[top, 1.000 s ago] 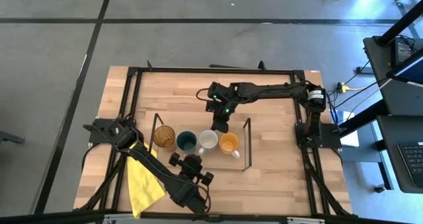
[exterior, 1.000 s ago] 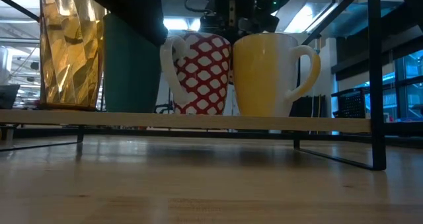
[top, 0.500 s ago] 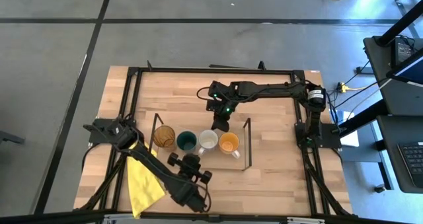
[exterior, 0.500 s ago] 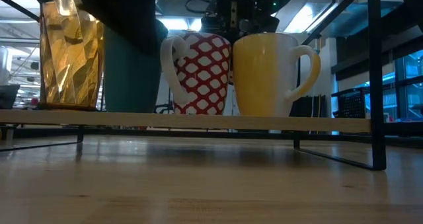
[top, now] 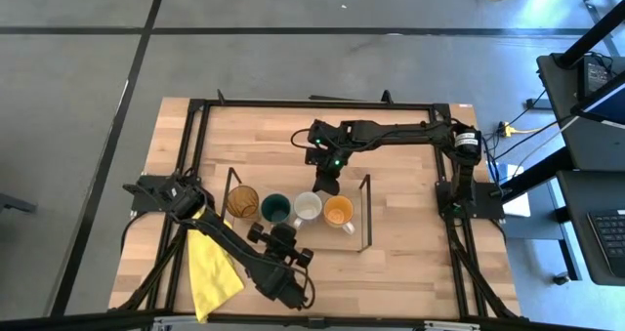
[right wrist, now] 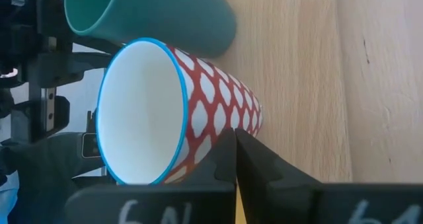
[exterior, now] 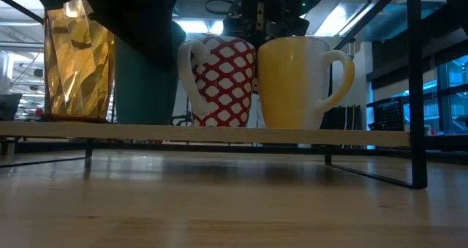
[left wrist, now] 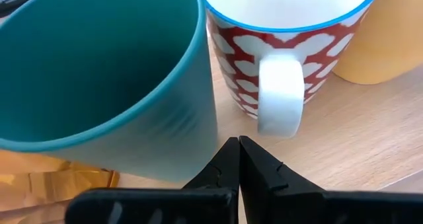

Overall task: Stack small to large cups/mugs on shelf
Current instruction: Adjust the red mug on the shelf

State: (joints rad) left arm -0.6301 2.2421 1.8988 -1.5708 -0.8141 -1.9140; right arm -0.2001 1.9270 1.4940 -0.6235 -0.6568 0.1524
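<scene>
Four cups stand in a row on the low wooden shelf [top: 260, 184]: amber tumbler [top: 242, 202], green cup [top: 275, 209], white mug with a red pattern [top: 308, 206], orange mug [top: 338, 211]. They stand on their bases on the board [exterior: 219, 133]. My left gripper [left wrist: 238, 150] is shut at the shelf's near side, its tips low at the gap between the green cup [left wrist: 99, 65] and the white mug's handle [left wrist: 281, 95]. My right gripper [right wrist: 234, 139] is shut at the shelf's far side, its tips by the white mug's wall [right wrist: 218, 98]. My left gripper points slanting down from the near side at the gap between the green cup and the white mug; I cannot tell whether its shut tips touch either. My right gripper's shut tips overlap the white mug's lower wall [right wrist: 225, 128] from the far side; I cannot tell whether they touch it.
A yellow cloth [top: 211, 268] lies on the table near the front left, under my left arm. Black wire frames stand upright at the shelf's two ends [top: 228, 188] [top: 368, 214]. The black table frame [top: 312, 103] runs along the edges.
My left arm has moved a little toward the table's far edge, closer to the cups on the shelf. The cups and my right gripper have stayed in place.
</scene>
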